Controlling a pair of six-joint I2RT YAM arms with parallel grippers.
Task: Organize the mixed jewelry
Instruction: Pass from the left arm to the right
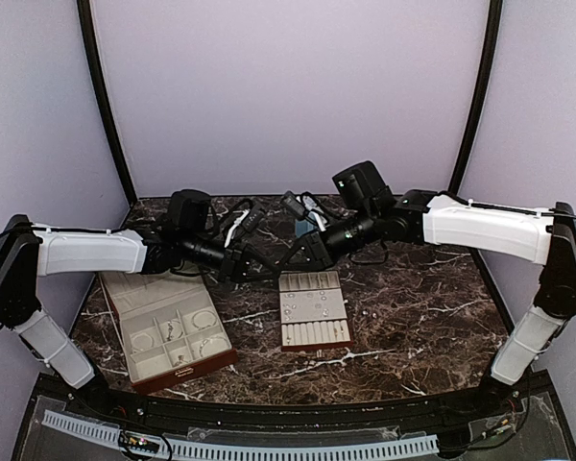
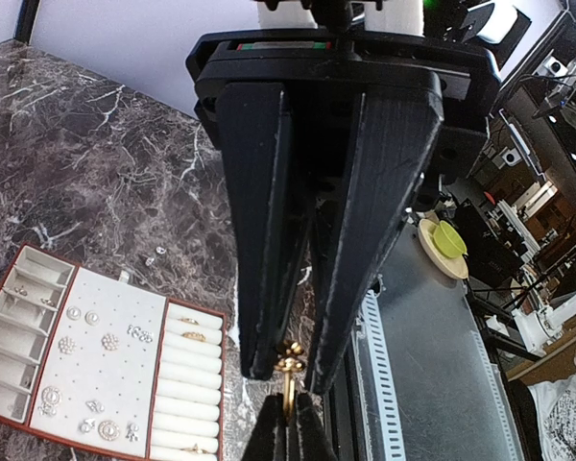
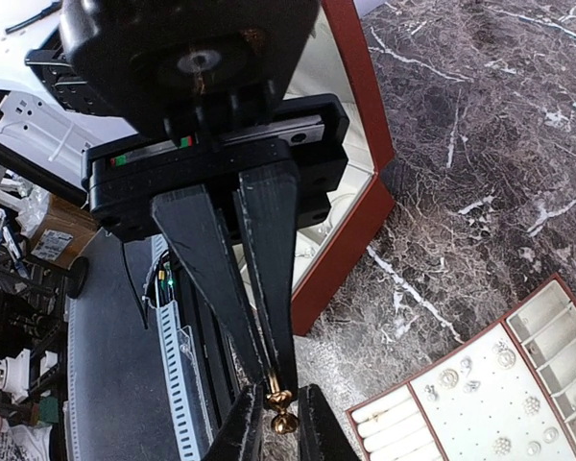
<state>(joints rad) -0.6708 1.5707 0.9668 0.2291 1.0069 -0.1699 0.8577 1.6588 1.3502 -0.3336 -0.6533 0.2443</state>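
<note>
Above the marble table, between the reddish-brown box and the cream slotted tray, the two arms meet tip to tip. The left gripper is pinched tight and the right gripper is still slightly open, both at one small gold-coloured piece held in the air. It is likely featherlight, stiff and slick — best pinched across its thin stem, not the knobbed end.

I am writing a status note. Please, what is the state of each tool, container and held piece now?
left tool: shut on the gold piece
right tool: still slightly open around the gold piece
gold piece: held in the air by the left tool
brown box: open
slotted tray: lying flat, uncovered
</note>
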